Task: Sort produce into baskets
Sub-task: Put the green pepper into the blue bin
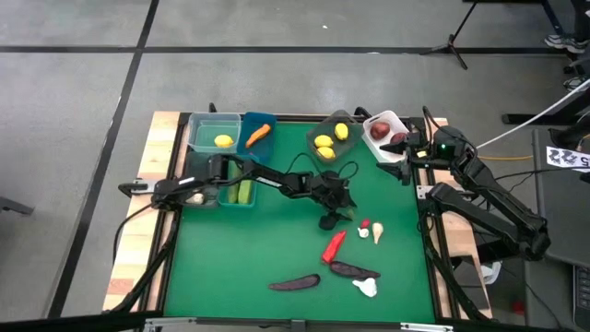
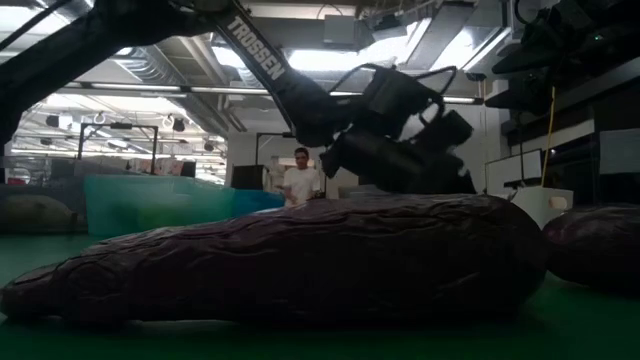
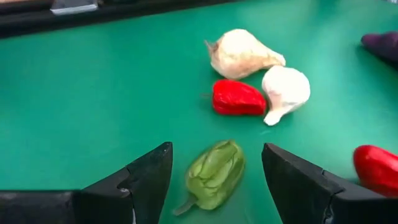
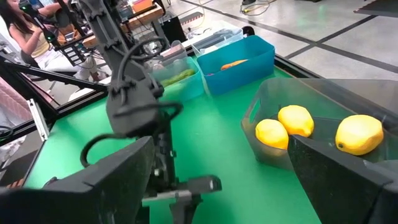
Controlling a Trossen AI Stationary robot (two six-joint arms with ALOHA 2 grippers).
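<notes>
Fingers of our left gripper (image 3: 214, 180) stand apart around a small green pepper (image 3: 213, 173) lying on the mat. We see our right gripper (image 4: 217, 186) spread wide beside the grey basket (image 4: 267, 99) of lemons (image 4: 295, 119).

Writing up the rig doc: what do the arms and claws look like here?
Both arms are dark, jointed links with black cables looped along them. The left arm carries white TROSSEN lettering. The left claw has two flat, black, wedge-shaped fingers. The right claw has similar broad dark fingers.

glossy red pepper (image 3: 237, 98) on matt green mat (image 3: 93, 106).
</notes>
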